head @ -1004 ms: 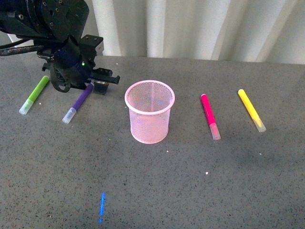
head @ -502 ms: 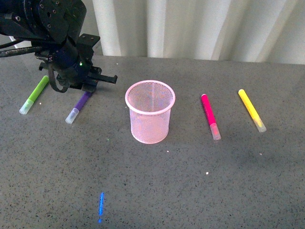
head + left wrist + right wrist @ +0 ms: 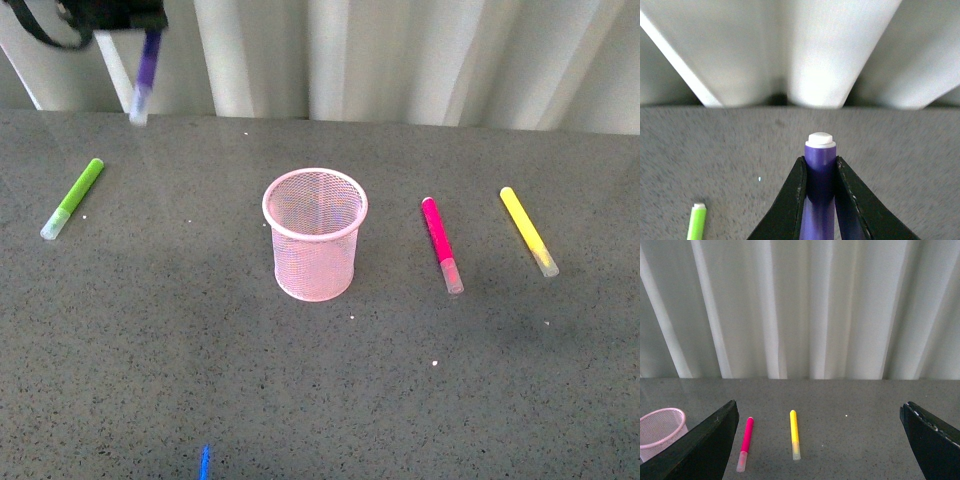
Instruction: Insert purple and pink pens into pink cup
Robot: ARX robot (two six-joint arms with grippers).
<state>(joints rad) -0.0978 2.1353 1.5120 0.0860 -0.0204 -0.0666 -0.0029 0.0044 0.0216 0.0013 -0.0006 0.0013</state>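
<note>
My left gripper point(image 3: 148, 35) is raised at the top left of the front view, shut on the purple pen point(image 3: 146, 72), which hangs with its clear cap down, high above the table. In the left wrist view the purple pen point(image 3: 819, 190) sits clamped between my black fingers point(image 3: 790, 200), white end outward. The pink cup point(image 3: 314, 234) stands upright at the table's middle, empty. The pink pen point(image 3: 440, 243) lies flat right of the cup; it also shows in the right wrist view point(image 3: 745, 442). My right gripper point(image 3: 820, 440) is open, empty, and out of the front view.
A lime-green marker point(image 3: 72, 198) lies at the left, also in the left wrist view point(image 3: 696, 221). A yellow marker point(image 3: 527, 229) lies right of the pink pen, also in the right wrist view point(image 3: 795, 434). White curtains point(image 3: 400, 60) hang behind the grey table point(image 3: 450, 380).
My left gripper has lifted the purple pen off the table, from left of the cup up to the top left corner. The other pens and the cup have not moved.
</note>
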